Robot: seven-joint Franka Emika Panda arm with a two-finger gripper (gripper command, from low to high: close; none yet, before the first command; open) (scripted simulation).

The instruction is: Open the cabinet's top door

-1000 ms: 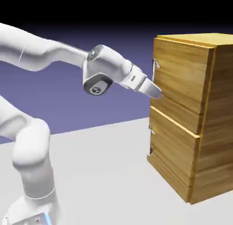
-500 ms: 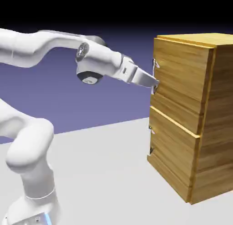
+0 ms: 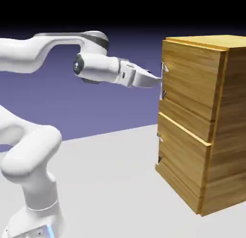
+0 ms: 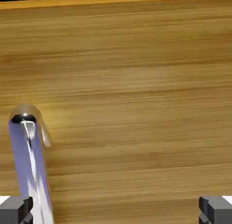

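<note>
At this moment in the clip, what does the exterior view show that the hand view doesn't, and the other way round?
Only the exterior view shows the white arm, the whole cabinet, its lower door, the table and the backdrop, with the gripper level at the top door's handle.

Only the hand view shows, up close, the handle's shiny bar beside one grey fingertip, not centred between the open jaws.

Both show the top door's wood grain, its handle and the gripper's fingers.
</note>
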